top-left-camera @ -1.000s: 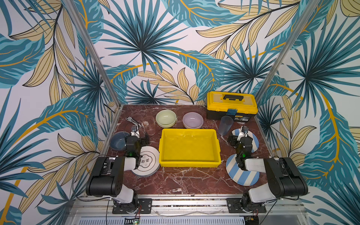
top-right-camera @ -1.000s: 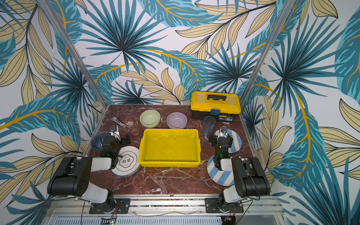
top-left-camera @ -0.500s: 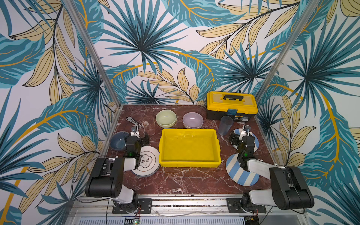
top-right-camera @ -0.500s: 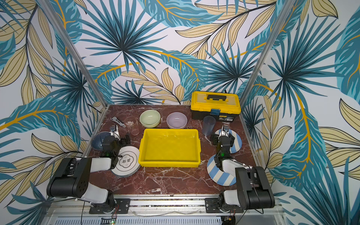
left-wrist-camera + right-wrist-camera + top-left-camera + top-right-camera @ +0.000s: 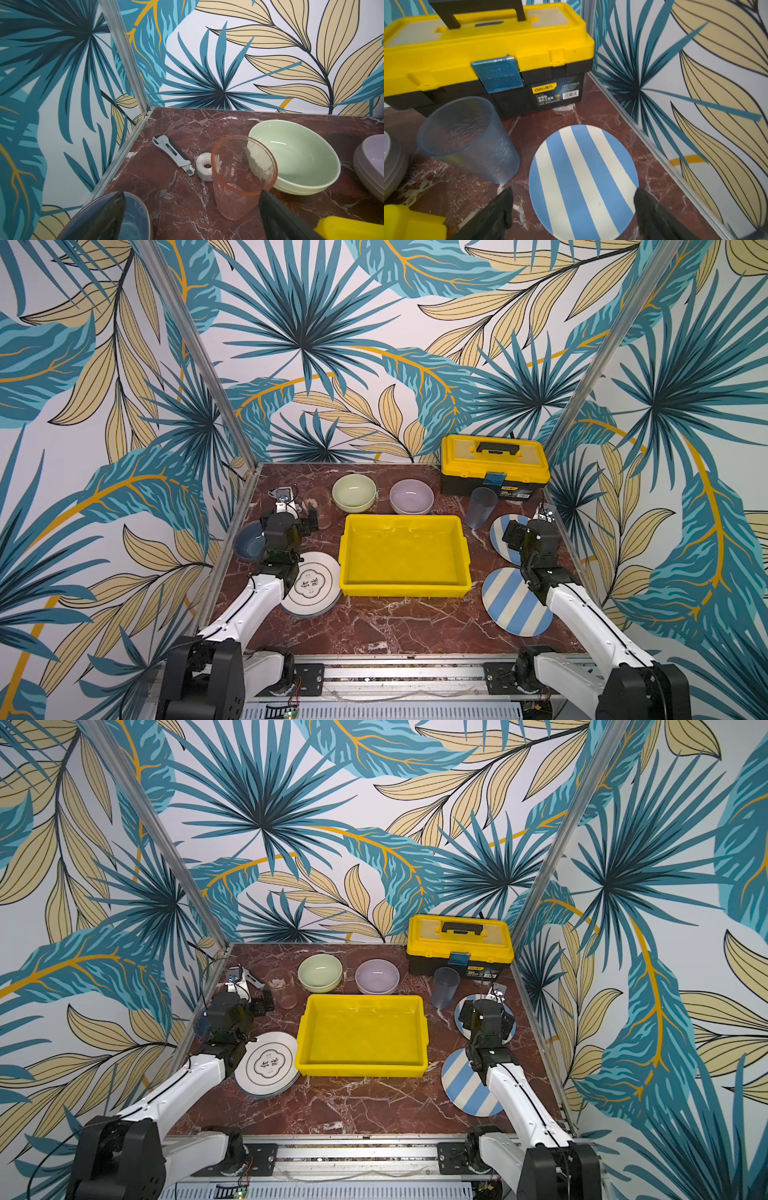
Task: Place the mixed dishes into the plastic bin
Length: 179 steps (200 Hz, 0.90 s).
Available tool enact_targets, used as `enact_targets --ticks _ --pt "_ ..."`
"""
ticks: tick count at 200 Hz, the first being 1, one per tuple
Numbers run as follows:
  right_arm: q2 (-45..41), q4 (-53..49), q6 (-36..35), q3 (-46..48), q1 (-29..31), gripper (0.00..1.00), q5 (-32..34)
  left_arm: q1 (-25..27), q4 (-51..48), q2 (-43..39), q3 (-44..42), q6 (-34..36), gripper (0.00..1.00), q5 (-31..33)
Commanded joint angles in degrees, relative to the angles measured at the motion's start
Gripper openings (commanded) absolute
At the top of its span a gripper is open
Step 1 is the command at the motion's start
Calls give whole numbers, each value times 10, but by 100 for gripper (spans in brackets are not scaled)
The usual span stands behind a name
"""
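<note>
Dishes (image 5: 311, 585) stand on the marble surface (image 5: 374, 622) around the yellow plastic bin (image 5: 404, 519), which shows only its bare floor. Left arm (image 5: 253, 605) reaches forward, raised high beside the bin; the left end effector (image 5: 193, 193) is opened wide and grips nothing, with one finger (image 5: 104, 218) above the blue-grey bowl (image 5: 137, 220) and the peach tumbler (image 5: 239, 178) just ahead. Right arm (image 5: 582, 614) stretches along the other side; the right end effector (image 5: 573, 189), spread wide and holding nothing, hovers over the far striped plate (image 5: 583, 162), near the blue tumbler (image 5: 467, 137).
</note>
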State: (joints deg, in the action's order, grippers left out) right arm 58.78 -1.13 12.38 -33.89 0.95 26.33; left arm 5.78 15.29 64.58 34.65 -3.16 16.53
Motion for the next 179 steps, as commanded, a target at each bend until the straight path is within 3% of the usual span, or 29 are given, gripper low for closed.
enact_targets --ticks 1,36,62,86,136,179 --pt "-18 -160 57 -16 -19 88 5 11 -121 -23 33 -33 100 -6" --pt "-14 -257 112 -32 -114 77 -60 76 -193 -38 84 -54 100 -12" --pt "-11 -255 144 -11 -190 72 -145 147 -226 -21 123 -59 100 -4" --pt "-11 -252 154 1 -231 70 -178 195 -258 1 159 -57 99 -19" --pt "8 -246 150 28 -344 70 -252 240 -295 21 198 -68 95 -117" --pt "17 -244 162 47 -391 70 -288 257 -306 43 217 -50 95 -128"
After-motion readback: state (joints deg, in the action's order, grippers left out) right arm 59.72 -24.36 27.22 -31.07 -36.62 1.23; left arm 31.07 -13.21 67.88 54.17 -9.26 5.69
